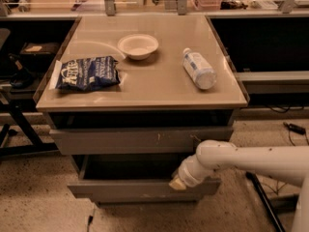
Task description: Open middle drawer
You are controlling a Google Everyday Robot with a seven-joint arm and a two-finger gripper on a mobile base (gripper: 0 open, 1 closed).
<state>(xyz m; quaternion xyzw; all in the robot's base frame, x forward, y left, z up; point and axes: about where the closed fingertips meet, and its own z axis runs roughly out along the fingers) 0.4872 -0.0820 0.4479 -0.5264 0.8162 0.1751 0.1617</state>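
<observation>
The middle drawer point(125, 190) is a wide grey drawer with a plain flat front. It stands pulled out towards me, past the scratched drawer front point(140, 140) above it, and its dark inside point(130, 166) shows. My gripper point(176, 182) is at the end of the white arm point(251, 159) coming in from the right. It sits on the top edge of the middle drawer's front, right of centre, with its tip reaching over into the drawer.
On the cabinet top point(154, 88) lie a blue chip bag point(87, 74), a white bowl point(138, 46) and a plastic bottle point(199, 68) on its side. Dark shelving stands on both sides. The floor is speckled, with cables point(292, 128) at the right.
</observation>
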